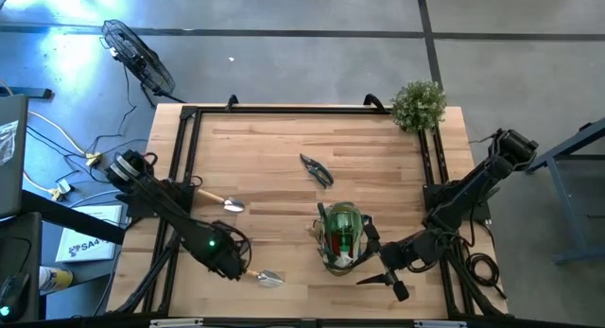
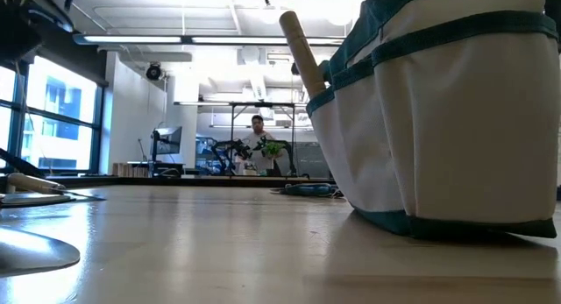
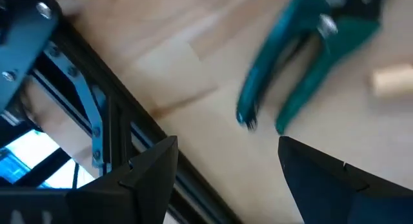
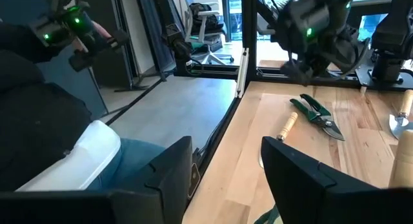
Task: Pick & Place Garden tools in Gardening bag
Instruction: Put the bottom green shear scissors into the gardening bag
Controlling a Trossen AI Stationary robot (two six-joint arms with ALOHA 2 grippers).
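The gardening bag (image 1: pixel 342 235) stands upright on the table's near right part, with red and green things inside. In the low view, a wooden handle (image 2: pixel 302 50) sticks out of a pocket of the bag (image 2: pixel 456 120). One wooden-handled trowel (image 1: pixel 223 201) lies at the left and another (image 1: pixel 268 277) near the front edge. Pruning shears (image 1: pixel 317 169) lie mid-table. My left gripper (image 1: pixel 236 262) is open beside the near trowel. Its wrist view shows green-handled shears (image 3: pixel 303 69) beyond the open fingers. My right gripper (image 1: pixel 386 283) is open and empty, right of the bag.
A bushy green plant (image 1: pixel 418 103) stands at the far right corner. The black frame rail (image 1: pixel 180 177) runs along the table's sides. A person (image 2: pixel 257 129) is far off in the room behind. Bare wood lies between the shears and the far edge.
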